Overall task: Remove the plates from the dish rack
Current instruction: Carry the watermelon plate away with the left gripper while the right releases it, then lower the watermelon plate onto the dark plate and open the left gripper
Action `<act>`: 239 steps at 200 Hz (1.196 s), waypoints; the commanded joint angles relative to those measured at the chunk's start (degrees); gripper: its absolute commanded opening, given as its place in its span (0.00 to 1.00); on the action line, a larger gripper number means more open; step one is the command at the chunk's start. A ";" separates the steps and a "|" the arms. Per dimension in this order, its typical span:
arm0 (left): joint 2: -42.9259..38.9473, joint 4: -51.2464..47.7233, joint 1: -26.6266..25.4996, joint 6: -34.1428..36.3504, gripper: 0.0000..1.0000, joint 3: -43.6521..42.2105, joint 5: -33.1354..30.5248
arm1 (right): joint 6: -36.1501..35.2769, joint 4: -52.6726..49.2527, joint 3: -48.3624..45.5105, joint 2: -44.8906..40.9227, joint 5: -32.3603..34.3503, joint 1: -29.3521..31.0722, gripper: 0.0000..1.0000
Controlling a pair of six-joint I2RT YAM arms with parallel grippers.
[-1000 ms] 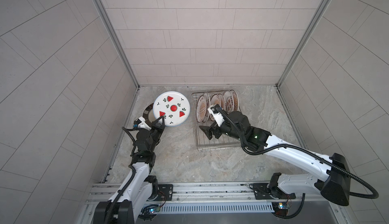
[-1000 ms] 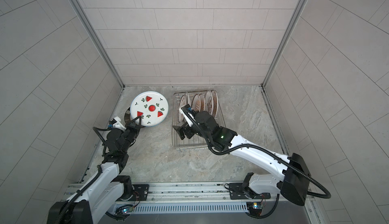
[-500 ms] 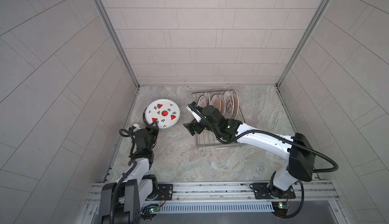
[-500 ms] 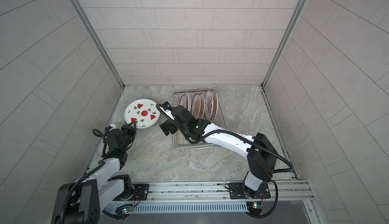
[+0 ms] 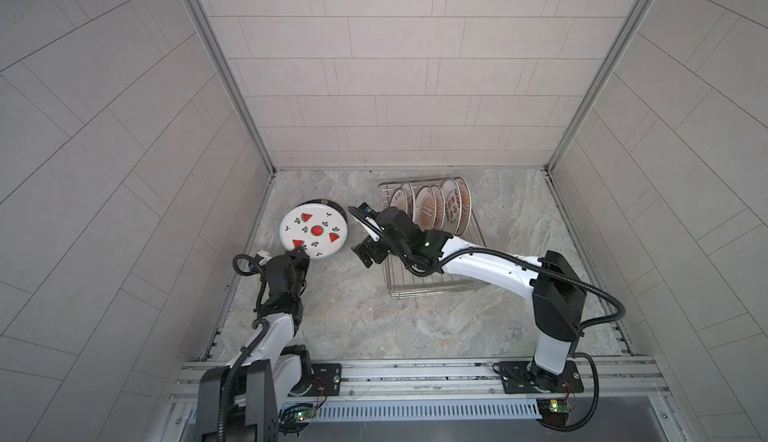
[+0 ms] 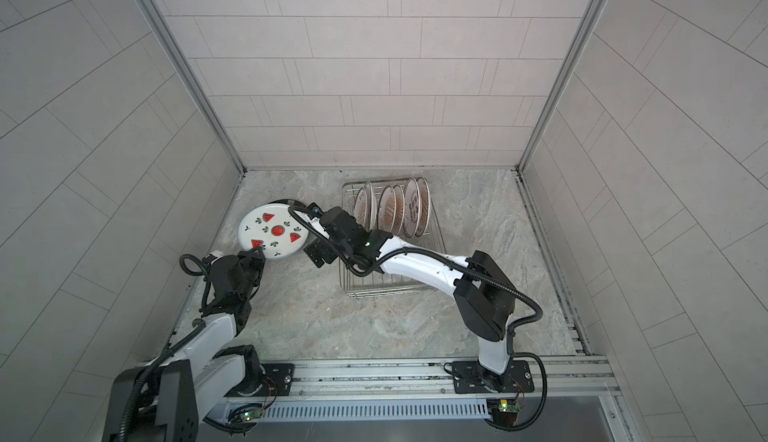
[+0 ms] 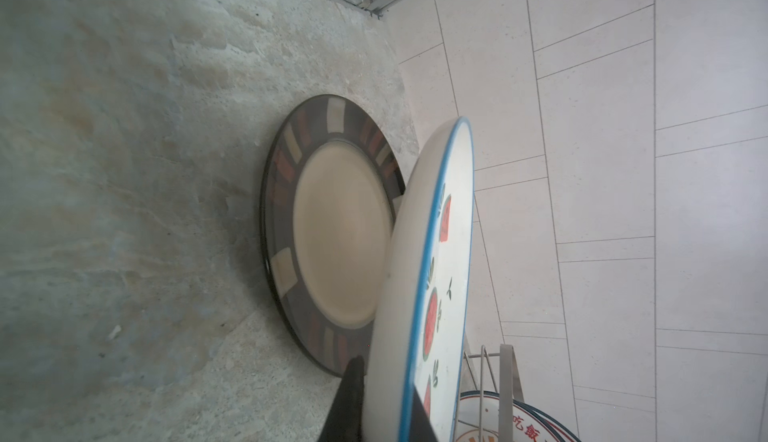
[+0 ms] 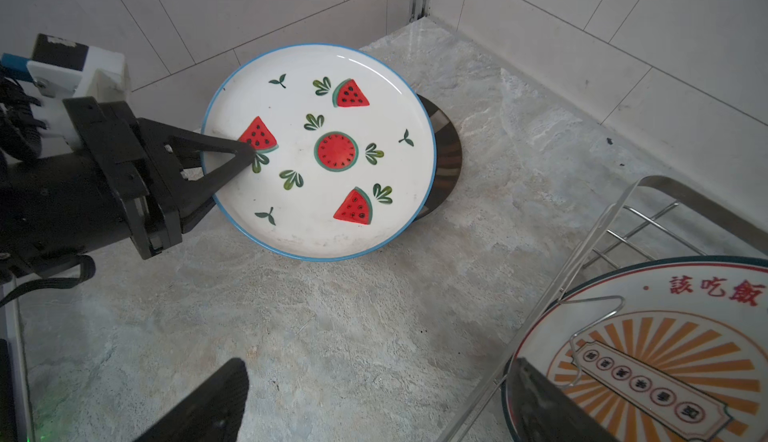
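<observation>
Left gripper (image 8: pixel 248 154) clamped on the watermelon plate (image 8: pixel 320 153), held tilted over the brown-rimmed plate (image 7: pixel 340 232) (flat on the counter (image 5: pixel 374 323)), right gripper (image 5: pixel 368 254) hung empty, jaws apart, just left of the dish rack (image 5: pixel 432 288).

Top views: high above the near rail (image 5: pixel 415 371), facing steeply down, whole scene. Wrist views: low, close, sharing the watermelon plate (image 8: pixel 316 220).

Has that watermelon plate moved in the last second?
Yes. In a top view the watermelon plate has shifted left, away from the dish rack, and now hangs over the brown-rimmed plate.
</observation>
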 commanded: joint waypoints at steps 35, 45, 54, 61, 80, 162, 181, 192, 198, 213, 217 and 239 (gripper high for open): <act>-1.05 2.67 0.32 -0.06 0.00 4.32 -3.58 | -0.70 -1.45 3.25 3.48 -0.11 0.49 0.98; -0.87 1.92 0.32 -0.26 0.00 4.57 -3.94 | -0.74 -1.35 3.53 3.98 -0.04 0.49 0.98; -0.66 0.77 0.43 -0.53 0.00 4.90 -4.36 | -0.72 -1.43 3.86 4.35 -0.03 0.49 0.98; -0.37 -0.19 0.33 -0.74 0.00 5.07 -4.38 | -0.68 -1.43 4.06 4.66 -0.03 0.49 0.98; 0.59 -0.71 0.37 -1.22 0.00 5.06 -4.71 | -0.57 -1.35 4.52 5.23 -0.29 0.49 0.98; 6.35 0.43 0.40 -3.99 0.00 7.38 -5.47 | -0.49 -0.91 4.35 6.04 0.24 0.49 0.97; 7.93 0.36 0.32 -4.83 0.00 7.79 -5.28 | -0.51 -0.84 4.35 6.13 0.24 0.49 0.97; 8.71 0.02 0.33 -5.55 0.00 8.02 -5.77 | -0.45 -0.73 4.41 6.30 0.25 0.49 0.97; 9.03 0.04 0.26 -5.58 0.00 8.06 -5.87 | -0.44 -0.73 4.48 6.47 0.35 0.49 0.97; 9.83 -0.05 0.32 -5.53 0.00 8.25 -6.35 | -0.49 -0.73 4.58 6.61 0.25 0.49 0.97; 9.99 -0.01 0.32 -5.62 0.00 8.30 -6.44 | -0.45 -0.73 4.61 6.66 0.24 0.49 0.97; 10.76 -0.01 0.28 -5.93 0.02 8.22 -7.47 | -0.43 -0.73 4.68 6.83 0.24 0.49 0.97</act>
